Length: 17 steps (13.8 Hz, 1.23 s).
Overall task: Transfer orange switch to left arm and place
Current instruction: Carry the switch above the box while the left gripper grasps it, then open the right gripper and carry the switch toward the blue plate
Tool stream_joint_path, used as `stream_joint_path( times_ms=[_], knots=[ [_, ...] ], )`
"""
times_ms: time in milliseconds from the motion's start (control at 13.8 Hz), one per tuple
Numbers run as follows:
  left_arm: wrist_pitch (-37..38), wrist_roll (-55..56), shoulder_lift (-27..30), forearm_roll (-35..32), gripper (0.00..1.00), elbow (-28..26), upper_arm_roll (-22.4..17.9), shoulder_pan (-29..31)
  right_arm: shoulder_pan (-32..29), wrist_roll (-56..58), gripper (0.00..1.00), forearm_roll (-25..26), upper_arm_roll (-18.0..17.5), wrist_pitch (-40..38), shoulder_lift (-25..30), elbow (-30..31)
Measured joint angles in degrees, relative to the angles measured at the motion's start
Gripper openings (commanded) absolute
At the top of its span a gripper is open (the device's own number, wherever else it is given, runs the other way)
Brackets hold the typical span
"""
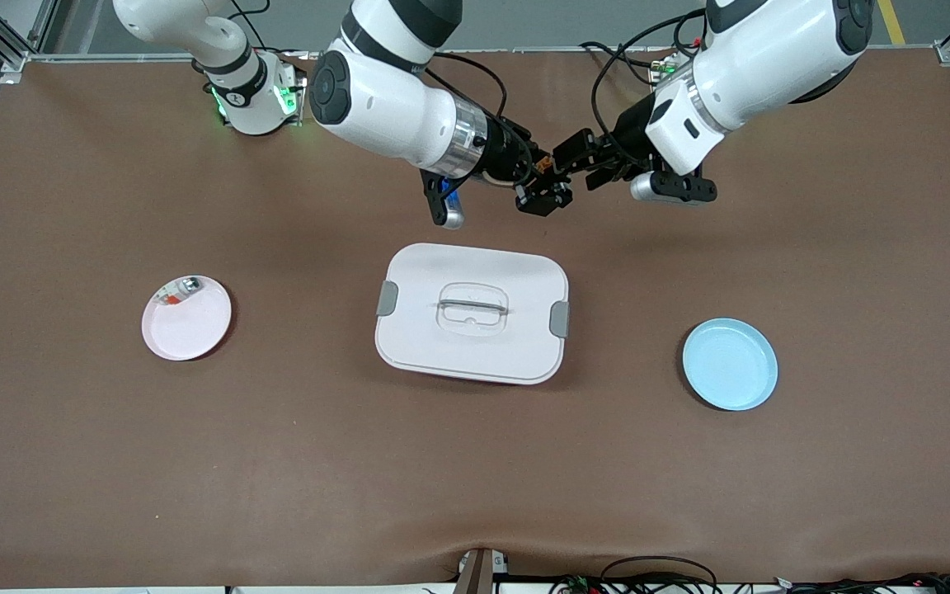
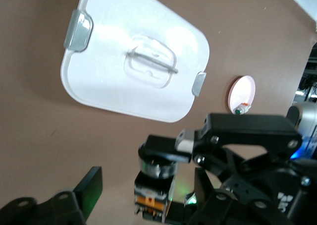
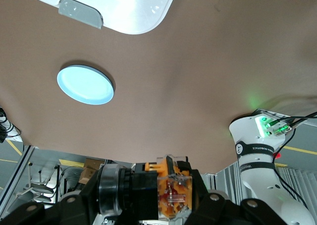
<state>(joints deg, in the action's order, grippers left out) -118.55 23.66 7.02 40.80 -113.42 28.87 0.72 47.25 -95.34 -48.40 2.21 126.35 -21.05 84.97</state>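
Note:
The orange switch (image 1: 542, 164) hangs in the air between the two grippers, over bare table on the robots' side of the white box (image 1: 472, 312). My right gripper (image 1: 543, 183) is shut on the switch (image 3: 168, 193), gripping it near its black and silver head. My left gripper (image 1: 564, 163) is open, with its fingers on either side of the switch's orange body (image 2: 154, 197). One left finger (image 2: 90, 190) stands clearly apart from it. The box (image 2: 133, 56) lies closed, nearer the front camera than both grippers.
A pink plate (image 1: 188, 323) toward the right arm's end holds a small silvery-and-orange bit (image 1: 179, 290). A light blue plate (image 1: 729, 364) lies toward the left arm's end and also shows in the right wrist view (image 3: 85, 84). Brown table surrounds the box.

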Motion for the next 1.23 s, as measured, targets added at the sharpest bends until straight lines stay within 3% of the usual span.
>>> stream_joint_path(
  times_ms=[289, 506, 722, 795, 1011, 1228],
  knots=[
    [-3.90, -2.50, 0.00, 0.50, 0.76, -1.52, 1.31, -0.01, 0.01, -0.02, 0.14, 0.00, 0.15, 0.08, -0.15, -0.02],
    [-6.84, -3.06, 0.01, 1.60, 0.53, -2.83, 2.42, -0.01, 0.04, -0.08, 0.14, 0.00, 0.37, -0.03, -0.32, 0.02],
    [-7.22, -3.36, 0.01, 1.79, 0.49, -3.83, 2.80, 0.01, 0.45, -0.19, 0.14, 0.01, 0.39, -0.04, -0.36, -0.15],
    [-7.28, -3.40, -0.03, 1.98, 0.41, -3.98, 2.81, 0.02, 0.48, -0.19, 0.14, 0.00, 0.39, -0.06, -0.48, -0.14],
    [-7.42, -3.45, -0.11, 2.31, 0.02, -4.16, 2.90, 0.03, 0.56, -0.19, 0.14, 0.00, 0.39, -0.12, -0.74, -0.13],
    [-7.41, -4.32, -0.16, 2.44, 0.00, -4.18, 2.92, 0.08, 0.56, -0.19, 0.16, -0.03, 0.41, -0.18, -0.75, -0.13]
  ],
)
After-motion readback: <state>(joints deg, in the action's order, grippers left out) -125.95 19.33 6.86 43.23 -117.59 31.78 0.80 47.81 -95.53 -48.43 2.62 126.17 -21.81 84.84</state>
